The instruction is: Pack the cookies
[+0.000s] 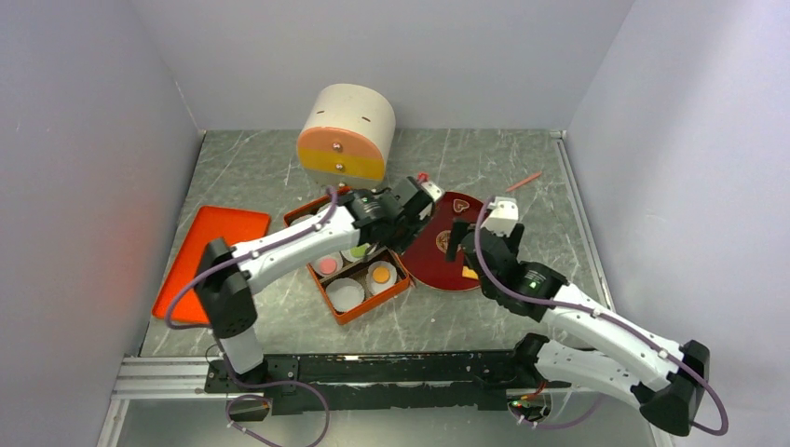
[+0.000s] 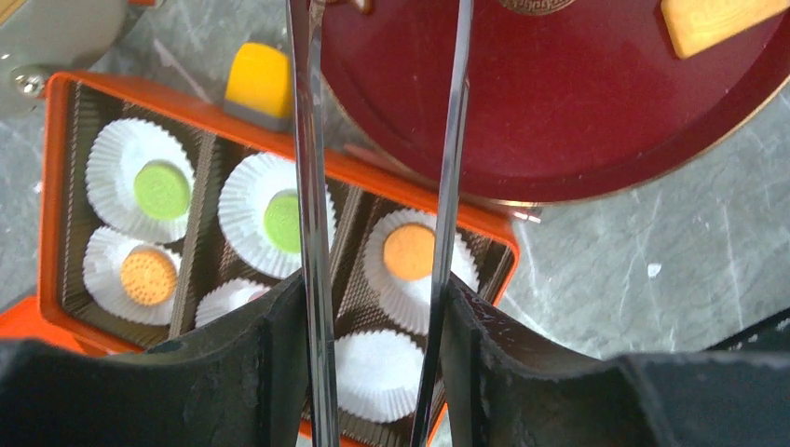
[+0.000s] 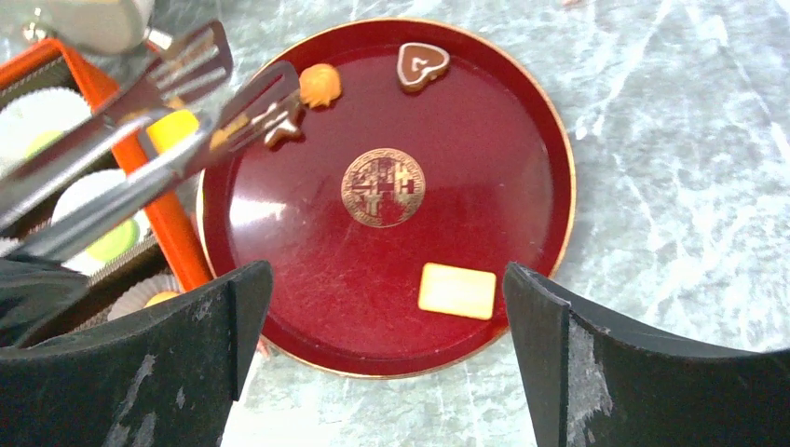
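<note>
Left tool (image 2: 373,326), gripping spread tongs (image 2: 307,186), should close them squarely on the brown cookie (image 3: 279,130); right tool (image 3: 382,279) hangs open.

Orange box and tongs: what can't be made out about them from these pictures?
- Top view: the left arm covers the far cups of the orange box, so their contents are hidden.
- Left wrist view: the top edge cuts off the tips of the tongs; the left tool hides most of one paper cup.
- Right wrist view: the tongs' tips overlap a brown cookie; whether they grip it is unclear.
</note>
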`<state>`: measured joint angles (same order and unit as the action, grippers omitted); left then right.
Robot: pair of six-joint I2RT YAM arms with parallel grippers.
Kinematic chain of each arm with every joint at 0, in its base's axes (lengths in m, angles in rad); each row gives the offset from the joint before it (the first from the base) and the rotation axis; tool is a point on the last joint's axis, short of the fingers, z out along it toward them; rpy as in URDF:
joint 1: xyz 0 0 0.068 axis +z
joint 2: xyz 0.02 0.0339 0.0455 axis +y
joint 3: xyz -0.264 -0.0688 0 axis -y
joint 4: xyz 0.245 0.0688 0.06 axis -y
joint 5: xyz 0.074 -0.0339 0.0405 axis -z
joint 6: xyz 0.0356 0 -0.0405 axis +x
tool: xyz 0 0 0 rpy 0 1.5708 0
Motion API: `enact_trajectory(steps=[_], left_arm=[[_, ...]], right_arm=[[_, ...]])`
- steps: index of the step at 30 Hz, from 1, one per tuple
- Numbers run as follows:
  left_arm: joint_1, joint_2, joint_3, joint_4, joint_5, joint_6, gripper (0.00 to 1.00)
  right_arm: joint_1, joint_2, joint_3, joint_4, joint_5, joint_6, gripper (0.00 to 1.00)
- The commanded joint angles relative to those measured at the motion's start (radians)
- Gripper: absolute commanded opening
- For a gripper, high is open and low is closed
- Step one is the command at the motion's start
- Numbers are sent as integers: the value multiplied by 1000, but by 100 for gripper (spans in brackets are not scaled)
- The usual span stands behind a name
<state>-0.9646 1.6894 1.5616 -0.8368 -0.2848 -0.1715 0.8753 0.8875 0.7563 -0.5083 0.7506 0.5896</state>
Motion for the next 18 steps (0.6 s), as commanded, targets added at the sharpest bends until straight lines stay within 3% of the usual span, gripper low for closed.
enact_trajectory(steps=[1, 7, 18], left_arm=[[-14, 114, 126, -19, -51, -36, 53], [-14, 245, 245, -102, -68, -58, 52], [29, 380, 326, -133, 1, -109, 50]], right_arm=[[-2, -77, -6, -100, 125, 83, 100], [-2, -155, -2, -189, 165, 140, 100], [-2, -227, 16, -286, 208, 179, 100]])
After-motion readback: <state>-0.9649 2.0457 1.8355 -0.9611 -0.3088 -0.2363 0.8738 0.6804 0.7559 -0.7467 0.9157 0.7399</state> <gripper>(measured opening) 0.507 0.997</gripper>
